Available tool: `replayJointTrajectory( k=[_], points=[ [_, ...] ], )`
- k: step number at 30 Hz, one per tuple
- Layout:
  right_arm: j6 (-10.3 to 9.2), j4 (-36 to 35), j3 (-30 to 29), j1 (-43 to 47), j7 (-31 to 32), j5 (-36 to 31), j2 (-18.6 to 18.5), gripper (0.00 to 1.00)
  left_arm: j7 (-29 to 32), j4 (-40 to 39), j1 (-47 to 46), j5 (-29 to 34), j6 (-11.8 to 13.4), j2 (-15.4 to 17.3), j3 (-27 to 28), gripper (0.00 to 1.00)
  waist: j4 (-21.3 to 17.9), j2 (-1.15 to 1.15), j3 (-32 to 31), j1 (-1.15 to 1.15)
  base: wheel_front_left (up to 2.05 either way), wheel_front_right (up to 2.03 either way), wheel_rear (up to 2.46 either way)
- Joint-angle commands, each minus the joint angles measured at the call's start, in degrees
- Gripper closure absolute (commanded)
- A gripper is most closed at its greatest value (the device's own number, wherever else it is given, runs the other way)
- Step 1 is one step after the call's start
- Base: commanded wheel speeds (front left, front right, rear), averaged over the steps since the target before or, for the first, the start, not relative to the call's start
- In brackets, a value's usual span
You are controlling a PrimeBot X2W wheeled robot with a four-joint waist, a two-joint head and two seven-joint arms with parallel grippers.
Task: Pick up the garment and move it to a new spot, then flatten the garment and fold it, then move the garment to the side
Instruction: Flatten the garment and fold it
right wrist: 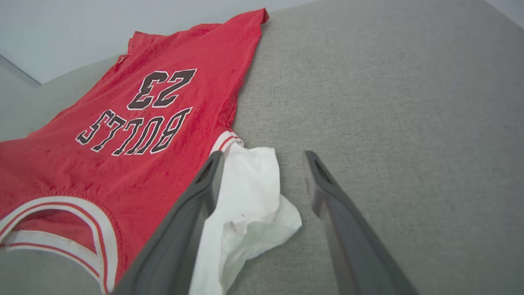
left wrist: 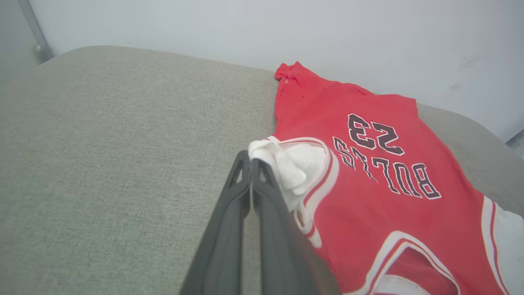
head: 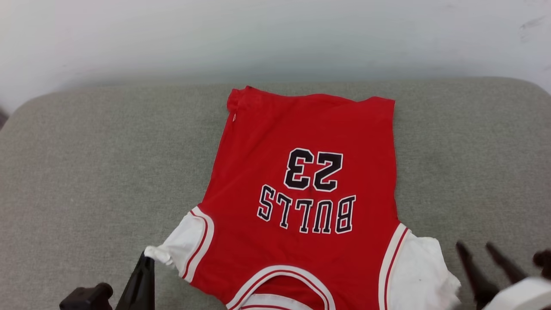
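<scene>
The garment (head: 301,129) lies spread on a grey cushion with its black "BULLS 23" lettering face up and its collar toward me. My left gripper (head: 148,257) is shut on the tip of the white left sleeve (head: 185,241), which is bunched and pulled out toward it. The left wrist view shows the closed left gripper (left wrist: 250,157) with crumpled sleeve cloth (left wrist: 294,168) at its tips, beside the garment (left wrist: 368,213). My right gripper (head: 475,246) stands open just right of the white right sleeve (head: 419,271). In the right wrist view the right gripper (right wrist: 264,157) is spread wide over the loose sleeve (right wrist: 249,192) of the garment (right wrist: 196,45).
The grey cushion (head: 86,172) extends well to both sides of the shirt, with rounded far corners. A pale wall (head: 258,34) rises directly behind its back edge. The shirt's far hem lies close to that edge.
</scene>
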Motion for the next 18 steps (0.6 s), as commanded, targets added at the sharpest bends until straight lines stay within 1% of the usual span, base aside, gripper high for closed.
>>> replayJointTrajectory(
  k=[1, 3, 7, 10, 11, 12, 16, 18],
  points=[
    [-0.04, -0.53, -1.22, -3.64, 0.25, 0.41, 0.05, 0.00, -0.46, -0.75, -1.54, 0.44, 0.30, 0.04, 0.14, 1.00, 0.42, 0.00, 1.07, 0.02, 0.00, 0.00, 0.00],
    [-0.04, 0.26, -3.19, -7.95, 0.47, 1.38, -0.03, 0.00, -0.44, -1.57, -2.80, 1.07, 0.35, -0.05, -0.08, 1.00, 1.01, 0.00, 2.38, 0.02, 0.00, 0.00, 0.00],
    [-0.04, 7.72, -6.27, -18.62, 3.36, 3.13, -2.39, 0.00, -0.55, -3.34, -5.97, 2.52, 0.01, -0.49, -0.97, 1.00, 3.04, 0.00, 6.11, 0.02, 0.00, 0.00, 0.00],
    [-0.04, 14.46, -7.19, -27.95, 5.77, 3.56, -4.62, 0.00, -0.91, -4.63, -9.21, 3.60, -0.68, -1.01, -1.75, 1.00, 5.03, 0.00, 9.97, 0.02, 0.00, 0.00, 0.00],
    [-0.04, 14.46, -7.19, -27.95, 5.77, 3.56, -4.62, 0.00, -0.91, -4.63, -9.21, 3.60, -0.68, -1.01, -1.75, 1.00, 5.03, 0.00, 9.97, 0.02, 0.00, 0.00, 0.00],
    [-0.04, 18.58, -6.91, -33.76, 8.22, 2.99, -6.37, 0.00, -1.28, -5.22, -11.58, 4.42, -1.24, -1.35, -2.27, 1.00, 6.45, 0.00, 13.09, 0.02, 0.00, 0.00, 0.00],
    [-0.03, 25.37, -5.75, -45.50, 13.82, 1.76, -8.85, 0.00, -2.23, -5.55, -16.30, 5.65, -2.58, -2.80, -3.46, 1.00, 9.32, 0.00, 18.34, 0.02, 0.00, 0.00, 0.00],
    [-0.03, 28.43, -5.57, -50.59, 17.41, 0.94, -9.38, 0.00, -2.71, -5.66, -18.29, 6.13, -3.18, -3.56, -4.06, 1.00, 10.40, 0.00, 20.80, 0.02, 0.00, 0.00, 0.00]
  ],
)
